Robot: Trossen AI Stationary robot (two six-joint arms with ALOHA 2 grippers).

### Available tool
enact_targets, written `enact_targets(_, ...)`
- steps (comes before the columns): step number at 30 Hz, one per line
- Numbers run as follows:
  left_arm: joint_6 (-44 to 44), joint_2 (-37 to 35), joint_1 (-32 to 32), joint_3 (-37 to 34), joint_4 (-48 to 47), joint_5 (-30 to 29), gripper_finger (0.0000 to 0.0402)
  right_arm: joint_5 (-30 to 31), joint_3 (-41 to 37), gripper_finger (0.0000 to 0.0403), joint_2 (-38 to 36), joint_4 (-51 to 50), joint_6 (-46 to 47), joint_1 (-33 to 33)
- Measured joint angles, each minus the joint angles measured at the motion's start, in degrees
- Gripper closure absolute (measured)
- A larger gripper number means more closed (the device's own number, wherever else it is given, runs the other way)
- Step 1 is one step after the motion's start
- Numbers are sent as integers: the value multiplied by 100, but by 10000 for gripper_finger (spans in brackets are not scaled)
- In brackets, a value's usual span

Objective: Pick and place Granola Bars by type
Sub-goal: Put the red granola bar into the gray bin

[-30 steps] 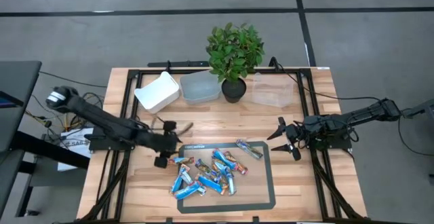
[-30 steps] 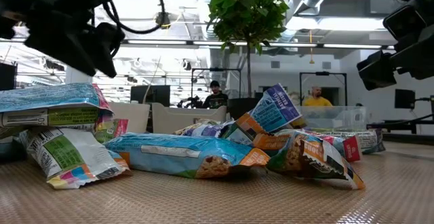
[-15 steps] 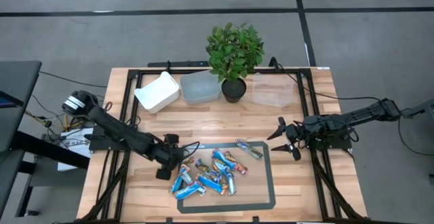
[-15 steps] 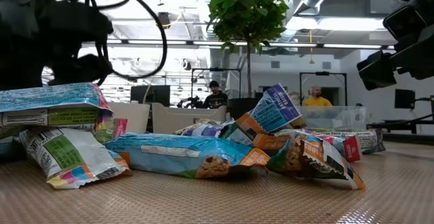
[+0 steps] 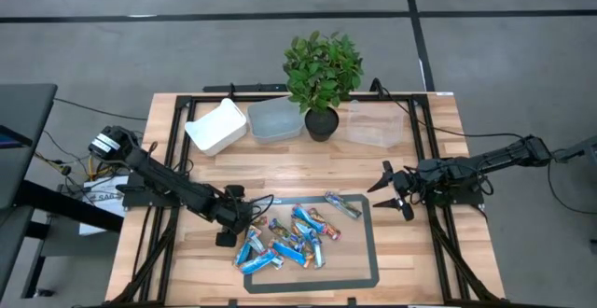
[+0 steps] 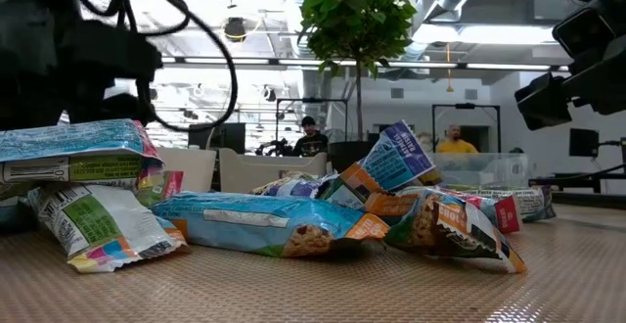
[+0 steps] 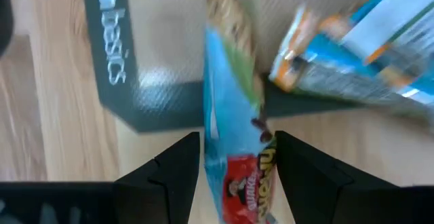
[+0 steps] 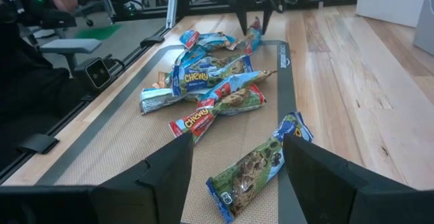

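Alignment favours the left hand (image 7: 234,163), open at the pile's 9 o'clock edge, fingers straddling a blue granola bar (image 7: 230,149) lengthwise on the mat (image 5: 364,252); the open right hand (image 5: 394,191) waits at 3 o'clock.

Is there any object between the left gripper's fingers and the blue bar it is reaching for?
Nothing visible: the blue granola bar already lies between the open fingers of the left gripper, at the mat's corner.

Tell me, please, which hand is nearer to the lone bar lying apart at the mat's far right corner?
The right. The right hand waits open just off the mat's right edge beside that lone bar; the left hand is across the pile at the mat's left corner, fingers straddling a blue bar.
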Motion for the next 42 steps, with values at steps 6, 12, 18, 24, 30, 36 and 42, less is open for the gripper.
enact_targets(6,-97,2,-2,-128,28,31,221,-1,1,182,0,0,-2,1)
enact_targets(12,-98,2,58,-128,21,43,277,0,0,182,0,0,0,-1)
enact_targets(18,77,2,172,-130,113,57,343,1,-1,182,0,0,0,-1)
enact_targets(24,410,-20,443,-130,748,-48,353,1,1,182,0,-2,0,1)
enact_targets(30,1153,-264,984,-130,1944,-935,351,2,-1,182,0,-2,0,0)
enact_targets(36,1802,-630,1648,-130,3165,-1944,353,-1,1,182,0,-2,0,1)
enact_targets(42,2401,-1023,2397,-130,4053,-2778,354,2,1,182,0,-2,0,0)
